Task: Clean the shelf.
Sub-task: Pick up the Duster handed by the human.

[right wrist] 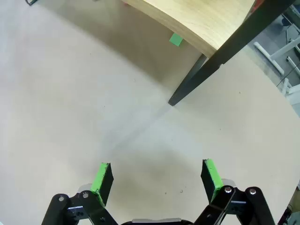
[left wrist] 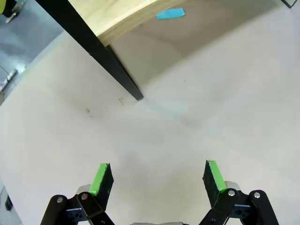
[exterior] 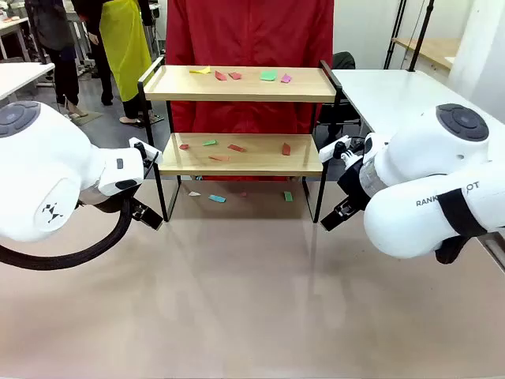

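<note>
left gripper (left wrist: 158, 174) and right gripper (right wrist: 157, 174) gape empty over open table (exterior: 252, 300) flanking the shelf (exterior: 237, 95), whose length runs left to right.

The shelf (exterior: 245, 93) stands ahead of the left gripper (left wrist: 157, 172) and the right gripper (right wrist: 156, 171). Scraps (exterior: 268, 76) lie on both boards and underneath.

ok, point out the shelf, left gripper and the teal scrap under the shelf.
shelf (exterior: 237, 94): front view, top board's front edge.
left gripper (left wrist: 158, 165): left wrist view, midway between fingertips.
teal scrap (left wrist: 170, 13): left wrist view, its middle.
</note>
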Available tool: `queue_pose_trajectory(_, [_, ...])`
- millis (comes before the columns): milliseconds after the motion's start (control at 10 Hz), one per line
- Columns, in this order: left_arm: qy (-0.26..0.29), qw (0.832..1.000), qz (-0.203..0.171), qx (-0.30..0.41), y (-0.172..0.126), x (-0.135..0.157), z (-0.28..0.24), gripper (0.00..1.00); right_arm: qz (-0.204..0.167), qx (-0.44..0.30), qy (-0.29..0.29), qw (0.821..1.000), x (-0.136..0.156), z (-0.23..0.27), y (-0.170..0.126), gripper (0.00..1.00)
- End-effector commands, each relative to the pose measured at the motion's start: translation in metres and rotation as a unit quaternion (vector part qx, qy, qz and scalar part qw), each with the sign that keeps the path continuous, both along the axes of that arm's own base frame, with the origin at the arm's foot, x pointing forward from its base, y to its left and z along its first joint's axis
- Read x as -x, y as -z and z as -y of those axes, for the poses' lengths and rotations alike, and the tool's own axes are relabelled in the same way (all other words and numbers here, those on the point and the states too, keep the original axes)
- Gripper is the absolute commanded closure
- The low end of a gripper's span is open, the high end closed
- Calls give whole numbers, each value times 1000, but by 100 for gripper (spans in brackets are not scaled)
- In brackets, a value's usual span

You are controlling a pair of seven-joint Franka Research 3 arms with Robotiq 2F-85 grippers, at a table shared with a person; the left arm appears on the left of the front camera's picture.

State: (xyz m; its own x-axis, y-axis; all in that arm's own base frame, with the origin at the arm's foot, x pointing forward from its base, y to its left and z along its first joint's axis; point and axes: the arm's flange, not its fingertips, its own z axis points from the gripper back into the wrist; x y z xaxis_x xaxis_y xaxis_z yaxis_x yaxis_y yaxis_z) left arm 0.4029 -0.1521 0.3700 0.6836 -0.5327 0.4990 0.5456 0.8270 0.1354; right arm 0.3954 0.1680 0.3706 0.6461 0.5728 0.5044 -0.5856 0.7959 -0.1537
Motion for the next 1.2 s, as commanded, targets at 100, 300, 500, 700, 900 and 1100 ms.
queue_pose_trajectory(100, [0, 1000, 0, 0, 0, 0, 0, 0, 0, 0, 0, 1000, 0, 0, 0, 0])
queue_pose_trajectory(300, [0, 1000, 0, 0, 0, 0, 0, 0, 0, 0, 0, 1000, 0, 0, 0, 0])
queue_pose_trajectory(500, [0, 1000, 0, 0, 0, 0, 0, 0, 0, 0, 0, 1000, 0, 0, 0, 0])
queue_pose_trajectory(700, [0, 1000, 0, 0, 0, 0, 0, 0, 0, 0, 0, 1000, 0, 0, 0, 0])
queue_pose_trajectory(900, [18, 999, -10, 38, -28, -3, -11, 0, 6, -23, -4, 1000, -9, 3, -24, 0])
queue_pose_trajectory(1100, [15, 998, 8, 63, -76, -5, -39, 0, 34, -60, 6, 998, -17, 20, -68, 0])
